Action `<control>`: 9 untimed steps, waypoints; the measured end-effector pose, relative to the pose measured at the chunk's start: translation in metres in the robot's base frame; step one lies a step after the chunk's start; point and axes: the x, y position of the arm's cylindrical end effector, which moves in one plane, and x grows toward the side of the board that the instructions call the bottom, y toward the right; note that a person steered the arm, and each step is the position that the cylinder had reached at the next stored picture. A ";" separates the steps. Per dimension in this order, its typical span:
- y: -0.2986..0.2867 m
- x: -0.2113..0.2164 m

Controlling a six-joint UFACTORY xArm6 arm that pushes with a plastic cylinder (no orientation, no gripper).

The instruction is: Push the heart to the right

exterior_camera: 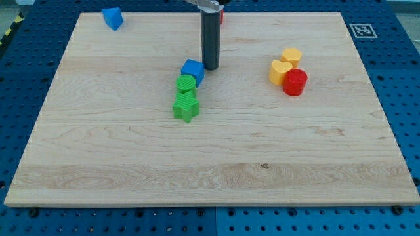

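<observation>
The yellow heart (280, 71) lies on the wooden board at the view's right of centre. It touches a yellow hexagon block (291, 56) above it and a red cylinder (295, 82) at its lower right. My tip (210, 67) stands on the board near the top centre, just right of a blue cube (193, 70). The tip is well to the left of the heart, about a hundred pixels away, and touches none of that cluster.
A green cylinder (186, 84) and a green star (186, 105) sit in a line below the blue cube. A blue triangular block (112, 18) lies at the top left corner. A red block (222, 16) shows partly behind the rod at the top edge.
</observation>
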 end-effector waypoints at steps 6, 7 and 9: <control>0.105 0.004; 0.131 0.009; 0.152 0.010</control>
